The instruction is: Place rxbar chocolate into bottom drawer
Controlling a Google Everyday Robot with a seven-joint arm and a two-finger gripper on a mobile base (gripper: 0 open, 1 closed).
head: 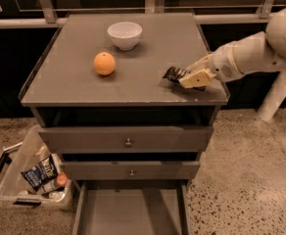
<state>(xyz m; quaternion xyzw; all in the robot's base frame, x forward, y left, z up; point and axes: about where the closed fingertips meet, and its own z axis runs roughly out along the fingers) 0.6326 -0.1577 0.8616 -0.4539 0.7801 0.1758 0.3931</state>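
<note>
End effector (184, 77) is at the right front part of the counter (74, 84), low over the surface and clenched on the rxbar chocolate (172, 73). The bar's black wrapper sticks out of the fingers toward the left. Can't tell whether the bar's free end touches the counter or sits just above it.

The arm (250, 53) comes in from the right edge, reaching across the counter's right side.

Also on the counter:
- orange (104, 63), left of centre, well apart from the bar
- white bowl (125, 34), behind the orange toward the back, upright

Below the counter, top drawer (94, 140) and middle drawer (94, 171) each have a small round knob at mid-front. Bottom drawer (133, 214) is pulled out toward the camera, with flat grey floor and thin side walls visible.

On the floor left of the cabinet is a clear bin (15, 177) holding a blue-and-white snack packet (39, 172) and other small items I can't identify.
</note>
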